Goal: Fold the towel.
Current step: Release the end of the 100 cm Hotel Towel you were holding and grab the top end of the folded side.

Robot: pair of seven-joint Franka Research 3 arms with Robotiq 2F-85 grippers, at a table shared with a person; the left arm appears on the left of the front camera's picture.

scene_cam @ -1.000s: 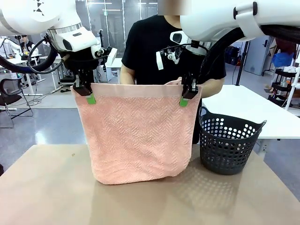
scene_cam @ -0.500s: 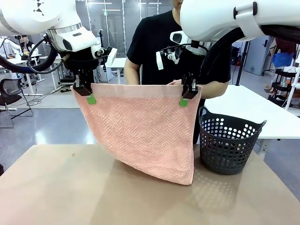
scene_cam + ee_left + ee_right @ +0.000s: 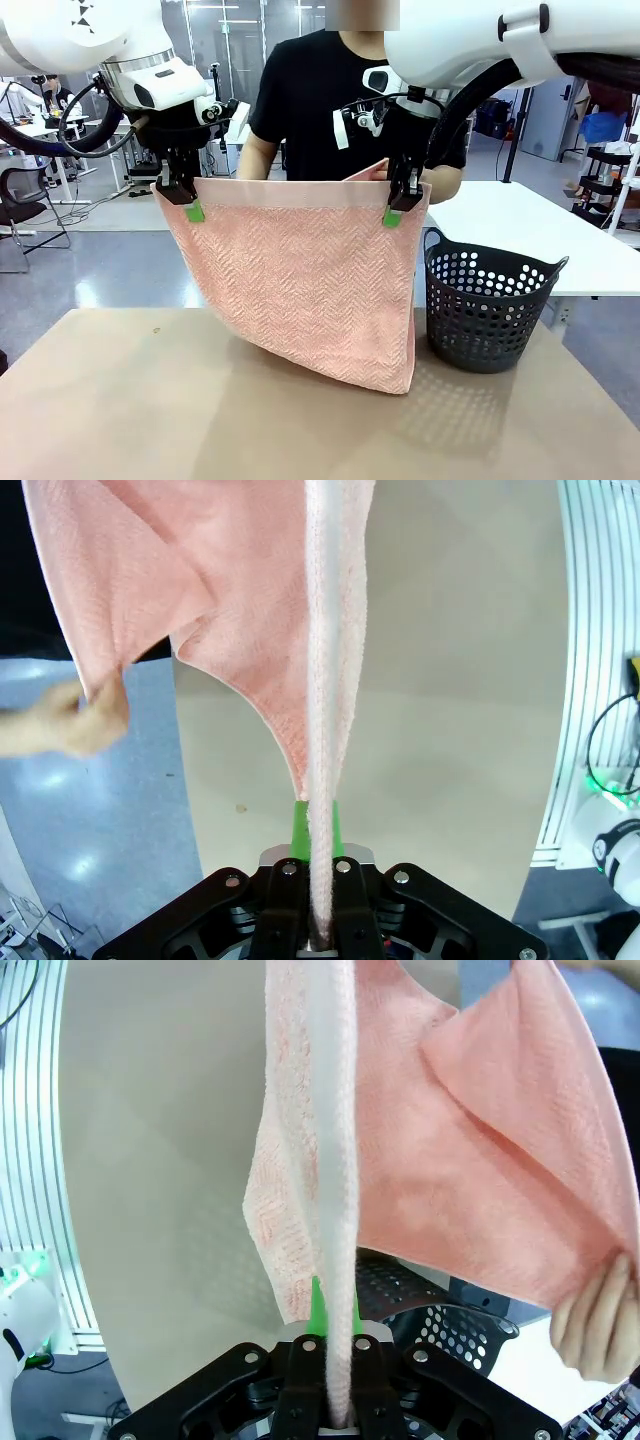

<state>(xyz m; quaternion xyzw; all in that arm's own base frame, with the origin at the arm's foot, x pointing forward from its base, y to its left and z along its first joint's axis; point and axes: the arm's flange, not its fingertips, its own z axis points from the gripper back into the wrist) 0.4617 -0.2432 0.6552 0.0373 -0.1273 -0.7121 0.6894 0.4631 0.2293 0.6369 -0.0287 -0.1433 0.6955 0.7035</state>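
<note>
At the left of the front view, the left gripper [image 3: 193, 208] hangs fingers-down above the table [image 3: 110, 400], its green pads closed on the upper left corner of the towel [image 3: 300, 280]. Its wrist view looks along the pinched edge: the smooth hem band [image 3: 322, 680] runs straight up out of the closed fingers, and a looser layer of pink cloth spreads away to one side, where a blurred hand [image 3: 62, 730] of the person clutches a corner of it.

Between the two arms the towel hangs as a flat sheet, hem band on top and stretched level. Its lower edge slants, high at the left and low at the right; whether the low corner touches the table cannot be told. The person [image 3: 320, 100] stands just behind it.

Farther right, the right gripper [image 3: 392, 212] clamps the upper right corner the same way, with a peak of cloth rising behind it. In its wrist view another hand [image 3: 598, 1322], fingers curled, pinches a corner of the far layer. Rightmost, a dark perforated basket [image 3: 485, 320] stands on the table, just beside the towel's right edge.
</note>
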